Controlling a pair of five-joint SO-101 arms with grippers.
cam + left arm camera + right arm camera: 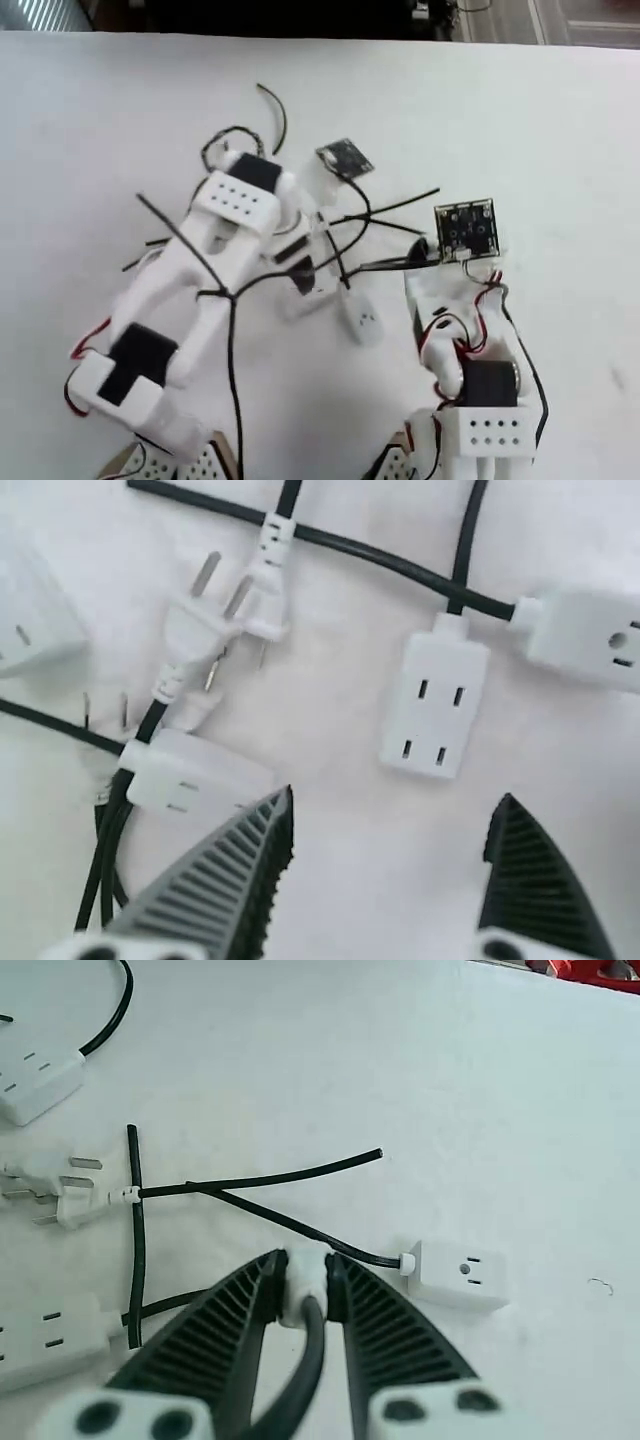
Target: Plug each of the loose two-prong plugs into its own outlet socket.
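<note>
My left gripper [395, 800] hangs open over the table, just short of a white two-outlet socket block [430, 705]. Beside that block lie two loose white two-prong plugs [215, 625] on black cords, crossed over each other. My right gripper [305, 1260] is shut on a white plug body [303, 1285] whose black cord runs back between the fingers; its prongs are hidden. A white single-outlet cube [458, 1272] lies on the table a short way off, apart from the held plug. In the high view both arms meet over the tangle of cords [345, 235].
More white socket blocks lie around: one close to my left finger [185, 775], one at the edge [590, 635], another farther off [40, 1080]. A loose plug [60, 1195] and black cords [260, 1180] cross the white table [520, 120]. A socket [362, 318] lies between the arms.
</note>
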